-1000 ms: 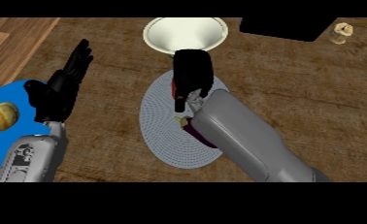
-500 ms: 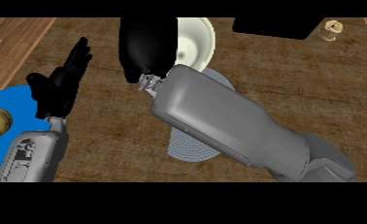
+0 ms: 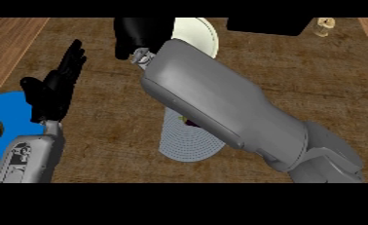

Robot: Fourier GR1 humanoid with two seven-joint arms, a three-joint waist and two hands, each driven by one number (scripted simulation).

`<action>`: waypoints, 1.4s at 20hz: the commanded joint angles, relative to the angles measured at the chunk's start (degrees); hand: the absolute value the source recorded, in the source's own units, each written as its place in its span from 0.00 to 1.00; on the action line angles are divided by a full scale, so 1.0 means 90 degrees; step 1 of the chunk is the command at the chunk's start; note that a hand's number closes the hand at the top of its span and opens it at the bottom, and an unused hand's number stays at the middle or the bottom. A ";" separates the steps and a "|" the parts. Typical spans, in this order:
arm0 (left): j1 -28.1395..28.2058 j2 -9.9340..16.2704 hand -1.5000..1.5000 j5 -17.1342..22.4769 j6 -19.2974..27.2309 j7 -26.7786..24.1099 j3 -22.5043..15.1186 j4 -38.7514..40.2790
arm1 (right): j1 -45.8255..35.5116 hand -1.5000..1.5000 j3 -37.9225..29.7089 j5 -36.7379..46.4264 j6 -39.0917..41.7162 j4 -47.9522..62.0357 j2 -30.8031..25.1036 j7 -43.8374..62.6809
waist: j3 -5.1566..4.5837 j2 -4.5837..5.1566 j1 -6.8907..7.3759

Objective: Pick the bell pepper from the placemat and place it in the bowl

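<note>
My right hand (image 3: pixel 144 33) hangs at the top of the head view, over the left part of the cream bowl (image 3: pixel 201 34), seen from its back. Its grey forearm crosses the middle of the counter and covers most of the round grey placemat (image 3: pixel 188 143). A small purple and yellow-green sliver (image 3: pixel 185 120) shows on the placemat at the forearm's edge; I cannot tell whether it is the bell pepper. Whatever lies under the right hand is hidden. My left hand (image 3: pixel 52 90) rests open at the left, fingers up, holding nothing.
A blue plate (image 3: pixel 13 117) lies at the left edge, partly behind my left forearm. A black object (image 3: pixel 269 25) sits at the back right, with a small beige item (image 3: pixel 325 27) beside it. A lighter wooden strip (image 3: pixel 18 39) runs along the far left.
My right hand has swung from above the placemat up and left to the bowl's left side. The forearm now covers most of the placemat. The left hand has stayed put.
</note>
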 commanded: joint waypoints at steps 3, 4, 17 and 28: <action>0.0116 0.0180 0.50 0.0076 -0.0099 0.0016 0.0166 -0.0126 | 0.0070 1.00 -0.0210 -0.0366 -0.1400 0.1209 0.0049 -0.0309 | 0.0005 0.0059 -0.0014; 0.0414 0.0010 0.50 -0.0063 0.0027 -0.0237 0.0024 -0.0277 | -0.0053 1.00 -0.0282 -0.0564 -0.1323 0.1335 0.0049 -0.0557 | 0.0007 0.0027 -0.0060; 0.0166 -0.0032 0.50 -0.0076 0.0045 -0.0019 0.0029 -0.0247 | 0.0146 1.00 -0.0401 -0.0945 -0.0997 0.3776 0.0050 -0.1884 | -0.0007 0.0123 -0.0053; 0.0202 -0.0087 0.50 -0.0100 0.0113 0.0014 0.0072 -0.0319 | 0.0523 0.00 -0.2034 -0.2225 -0.1584 0.4052 0.0048 -0.4001 | 0.0028 0.0107 -0.0174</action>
